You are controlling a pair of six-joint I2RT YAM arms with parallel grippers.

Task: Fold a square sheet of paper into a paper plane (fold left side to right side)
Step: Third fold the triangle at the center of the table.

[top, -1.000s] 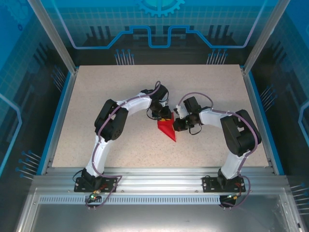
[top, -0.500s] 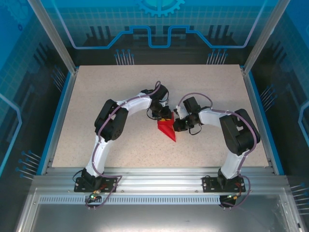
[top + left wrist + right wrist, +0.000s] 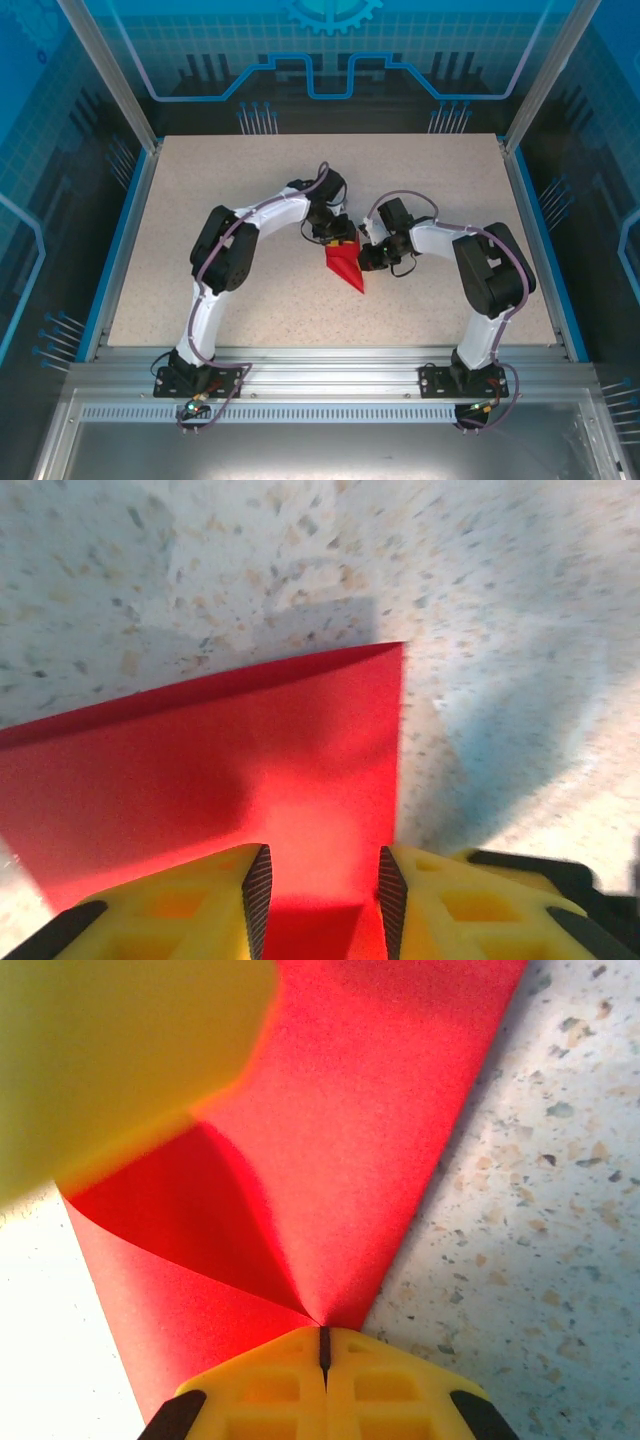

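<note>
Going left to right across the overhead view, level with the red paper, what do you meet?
Blue left table rim → left arm's black elbow → bright red folded paper → right arm's black elbow → blue right table rim.

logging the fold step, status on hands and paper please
Left hand open over red paper. Right hand shut, pinching a raised fold. Left at the paper's far end, right at the middle of its right edge.

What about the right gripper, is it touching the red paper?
Touching. The right wrist view shows the right gripper shut on a fold of the red paper.
</note>
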